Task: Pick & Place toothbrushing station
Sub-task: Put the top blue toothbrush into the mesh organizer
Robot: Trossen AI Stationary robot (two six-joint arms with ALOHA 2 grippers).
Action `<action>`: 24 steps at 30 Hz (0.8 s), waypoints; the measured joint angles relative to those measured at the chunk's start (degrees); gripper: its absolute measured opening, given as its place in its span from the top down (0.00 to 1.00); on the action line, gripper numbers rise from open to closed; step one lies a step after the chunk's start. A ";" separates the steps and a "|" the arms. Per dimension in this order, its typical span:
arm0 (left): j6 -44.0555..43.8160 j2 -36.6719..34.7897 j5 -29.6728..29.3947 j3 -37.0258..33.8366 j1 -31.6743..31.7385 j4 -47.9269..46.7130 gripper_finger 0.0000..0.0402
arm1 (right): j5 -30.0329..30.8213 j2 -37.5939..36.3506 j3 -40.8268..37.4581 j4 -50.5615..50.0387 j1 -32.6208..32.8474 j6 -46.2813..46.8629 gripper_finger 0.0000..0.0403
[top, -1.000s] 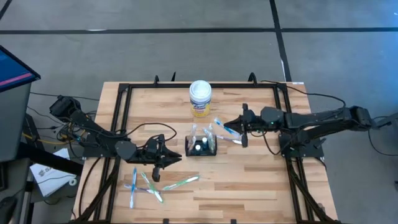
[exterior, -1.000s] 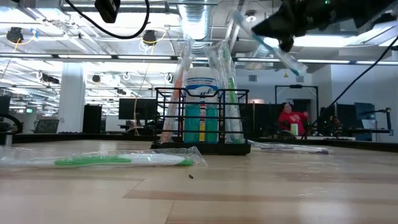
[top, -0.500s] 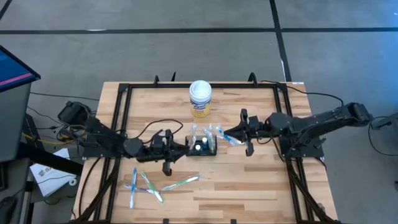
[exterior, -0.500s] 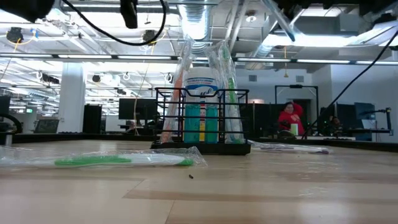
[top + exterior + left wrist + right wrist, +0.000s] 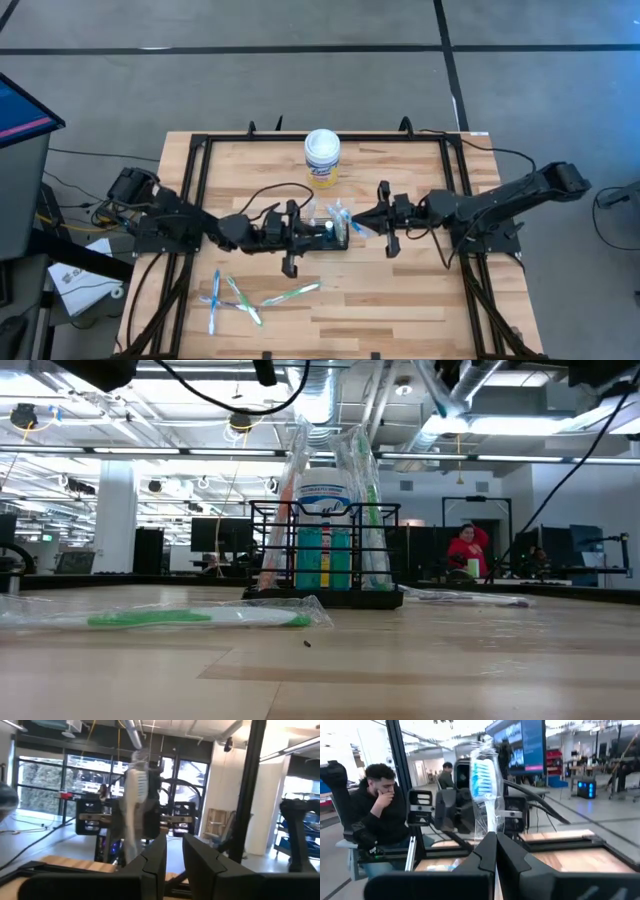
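From above, the left gripper (image 5: 303, 236) is reaching across the wooden table (image 5: 400, 300) and sitting right at the left wall of the toothbrushing station (image 5: 327, 236), the left half of the black wire caddy below its fingertips, while four wrapped toothbrushes (image 5: 245, 298) are lying on the boards behind and to one side of it, nearer the table's front edge. The right gripper (image 5: 358, 217) is facing it from the opposite side, its tips at the caddy's right wall, pinching a blue wrapped toothbrush (image 5: 343, 218) that is leaning over the caddy; the white-lidded canister (image 5: 322, 158) is standing well beyond both grippers, toward the far edge. At table level, the caddy (image 5: 325, 555) is standing upright mid-table with wrapped brushes and tubes rising from it, a green wrapped toothbrush (image 5: 195, 618) is lying flat in the foreground, and a person (image 5: 463, 552) in red is sitting far back in the room. In the left wrist view, the left gripper's fingers (image 5: 156, 859) are standing slightly apart with a narrow gap and nothing between them, and a white wrapped brush (image 5: 134, 802) is standing upright just ahead of them. In the right wrist view, the right gripper's fingers (image 5: 510, 857) are pressing together on the handle of the blue-bristled wrapped toothbrush (image 5: 483, 790), which is rising upright from the tips; a seated person (image 5: 385, 810) is showing beyond the table.
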 joint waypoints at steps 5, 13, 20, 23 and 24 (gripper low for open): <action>-0.27 0.00 0.00 0.05 0.58 -1.34 0.80 | -0.03 2.06 0.01 4.69 0.00 -0.67 1.00; -0.84 0.00 -0.55 0.19 1.38 -1.21 0.71 | -0.04 5.89 0.07 10.62 0.79 -1.33 1.00; -0.37 0.50 -0.62 1.93 1.43 -2.04 0.67 | -0.14 10.27 4.91 11.00 0.79 -2.52 1.00; -0.47 0.50 -0.62 2.11 1.46 -3.11 0.67 | -0.24 11.98 7.57 8.30 0.78 -4.01 1.00; -0.46 0.52 -0.64 2.09 1.39 -3.13 0.68 | -0.24 12.49 8.41 7.78 0.74 -4.12 1.00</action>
